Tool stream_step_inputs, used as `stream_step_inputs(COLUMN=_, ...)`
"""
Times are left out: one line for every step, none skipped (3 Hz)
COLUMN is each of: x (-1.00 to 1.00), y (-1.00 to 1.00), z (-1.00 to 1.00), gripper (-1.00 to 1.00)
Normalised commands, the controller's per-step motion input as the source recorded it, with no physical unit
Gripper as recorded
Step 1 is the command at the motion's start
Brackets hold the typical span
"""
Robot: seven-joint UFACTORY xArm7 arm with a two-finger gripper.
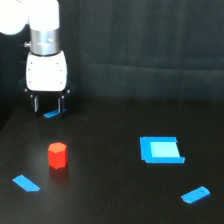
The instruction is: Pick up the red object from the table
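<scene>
Matte black bench (110,200) carries all items; surface plain and dark, meeting a dark curtain-like backdrop (150,50) at the rear.

Item 1: small red-orange faceted block (57,155), hexagonal-prism form, standing upright on the bench in the exterior view's left half. Nothing touches it.

Item 2: white arm with a silver collar (45,40), entering from the upper left corner. Its tool (48,105) hangs at roughly 12 o'clock from the red-orange block, apart from it, with clear bench showing between the two. The two dark fingers point downward with a visible gap between them; tool is released and grasps nothing.

Item 3: small flat blue sliver (51,115), seen just below and between the fingertips. Whether it touches them cannot be told.

Item 4: narrow flat blue strip (26,183), lying at about 8 o'clock from the red-orange block, near it but not touching.

Item 5: large flat light-blue rectangular piece (161,150), at 3 o'clock from the block, well apart.

Item 6: small flat blue elongated piece with rounded ends (195,194), at about 4 o'clock from the block, beyond the rectangular piece, near the exterior view's right edge
</scene>
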Motion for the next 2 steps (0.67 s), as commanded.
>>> stream_step_inputs(x=-0.12, y=0.02, z=0.13, gripper=0.96)
stream_step_inputs(x=0.08, y=-0.44, z=-0.21, gripper=1.00)
